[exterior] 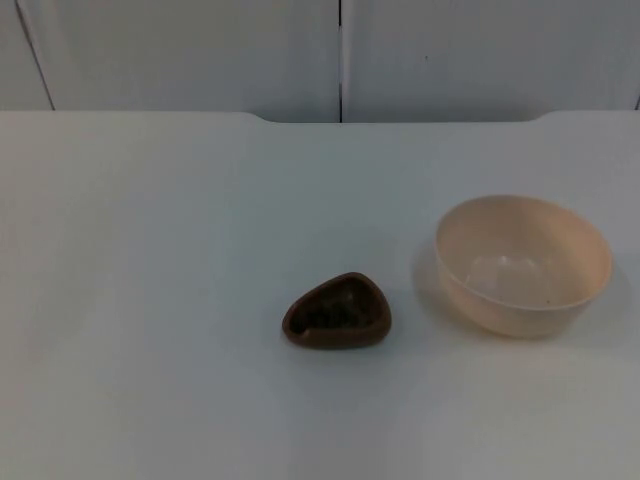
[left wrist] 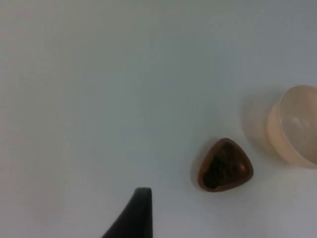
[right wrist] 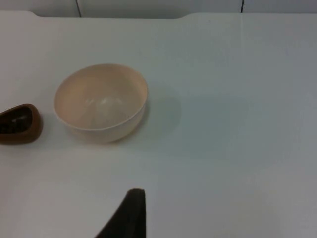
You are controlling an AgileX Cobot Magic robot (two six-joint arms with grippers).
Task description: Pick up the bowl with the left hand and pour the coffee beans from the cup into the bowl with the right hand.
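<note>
An empty cream bowl (exterior: 522, 262) stands upright on the right half of the white table. To its left, near the middle, sits a small brown cup (exterior: 338, 311) with a rounded-triangular rim and dark coffee beans inside. My left gripper (left wrist: 133, 213) hangs above bare table, well short of the cup (left wrist: 225, 165) and the bowl (left wrist: 296, 126), touching neither. My right gripper (right wrist: 130, 213) is held over the table some way from the bowl (right wrist: 101, 101), with the cup (right wrist: 19, 124) just left of it. My right arm waits away from the objects while my left arm moves.
The white table (exterior: 150, 250) stretches wide to the left and front of the cup. A grey partition wall (exterior: 200, 50) closes off the far edge. A small gap separates cup and bowl.
</note>
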